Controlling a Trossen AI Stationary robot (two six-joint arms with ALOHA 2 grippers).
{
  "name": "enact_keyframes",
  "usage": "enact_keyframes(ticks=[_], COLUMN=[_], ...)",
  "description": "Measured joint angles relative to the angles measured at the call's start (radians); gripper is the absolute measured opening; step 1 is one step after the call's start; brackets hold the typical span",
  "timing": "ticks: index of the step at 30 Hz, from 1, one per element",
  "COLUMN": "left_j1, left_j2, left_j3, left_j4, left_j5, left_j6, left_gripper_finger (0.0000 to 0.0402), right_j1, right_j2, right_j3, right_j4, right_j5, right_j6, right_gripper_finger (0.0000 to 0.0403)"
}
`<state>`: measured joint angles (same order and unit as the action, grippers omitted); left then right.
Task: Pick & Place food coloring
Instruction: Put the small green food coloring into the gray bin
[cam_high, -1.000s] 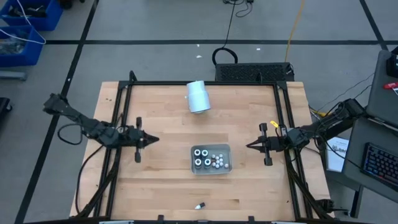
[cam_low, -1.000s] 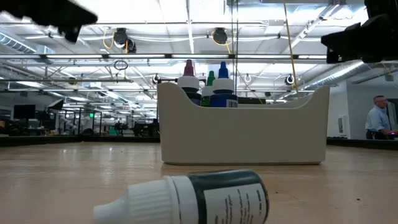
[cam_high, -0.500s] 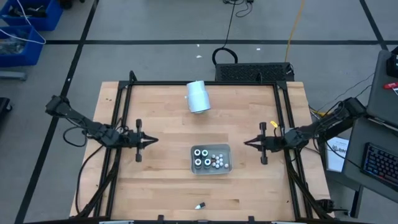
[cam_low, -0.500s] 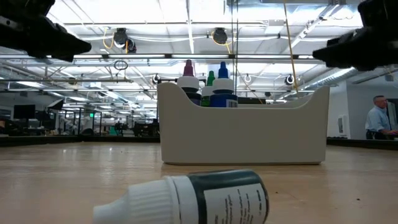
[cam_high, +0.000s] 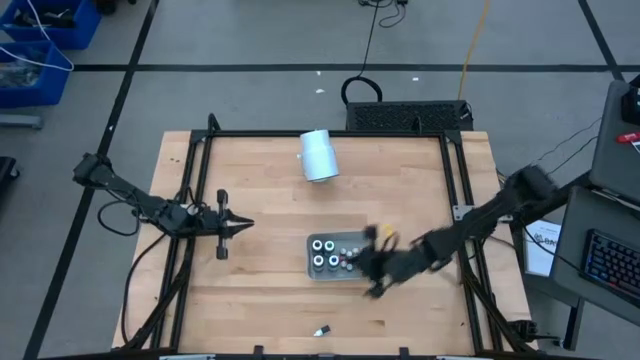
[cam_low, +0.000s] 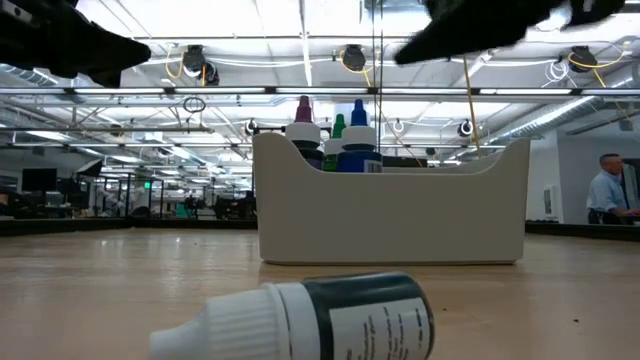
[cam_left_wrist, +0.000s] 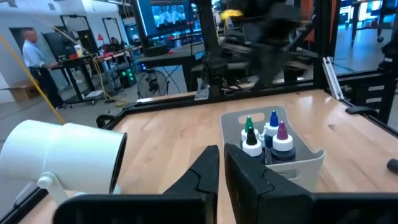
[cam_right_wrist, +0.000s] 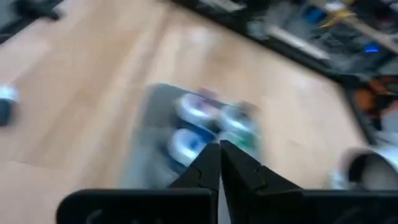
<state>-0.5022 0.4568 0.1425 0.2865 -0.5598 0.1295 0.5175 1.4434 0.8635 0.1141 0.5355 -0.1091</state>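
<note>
bright, even overhead light, ceiling strips glaring in the low view. the right claw (cam_high: 375, 272) smears with motion blur, its wrist view blurred throughout. the near bottle (cam_low: 300, 320) at 6 o'clock sits soft, out of focus.

The right pincer (cam_right_wrist: 219, 163), closed, hangs above blurred bottles (cam_right_wrist: 199, 124).

Grey floor (cam_high: 250, 40) with dark lines; blue bins (cam_high: 40, 40) at corner.
</note>
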Motion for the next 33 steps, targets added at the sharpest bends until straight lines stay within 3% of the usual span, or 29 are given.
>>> enact_keyframes(ticks=[6, 11, 15, 19, 22, 33], left_j1=[0.0, 0.0, 0.0, 0.0, 0.0, 0.0], left_j2=[0.0, 0.0, 0.0, 0.0, 0.0, 0.0], left_j3=[0.0, 0.0, 0.0, 0.001, 0.001, 0.001], left_j4=[0.002, 0.002, 0.005, 0.015, 0.015, 0.025], left_j5=[0.009, 0.009, 0.009, 0.01, 0.01, 0.011], left_j6=[-0.038, -0.044, -0.027, -0.009, -0.006, -0.003], left_gripper_finger=[0.0037, 0.0037, 0.0037, 0.0037, 0.0037, 0.0037], right_j1=[0.084, 0.127, 0.14, 0.138, 0.127, 0.117], right_j2=[0.341, 0.509, 0.575, 0.621, 0.657, 0.749], right_j3=[0.381, 0.533, 0.556, 0.556, 0.556, 0.557], right_j4=[-0.172, -0.19, -0.192, -0.139, -0.092, -0.037], right_j5=[-0.126, -0.185, -0.201, -0.22, -0.326, -0.331], right_j6=[0.04, 0.041, 0.045, 0.076, 0.104, 0.151], right_gripper_finger=[0.0076, 0.0157, 0.0205, 0.0227, 0.0231, 0.0225])
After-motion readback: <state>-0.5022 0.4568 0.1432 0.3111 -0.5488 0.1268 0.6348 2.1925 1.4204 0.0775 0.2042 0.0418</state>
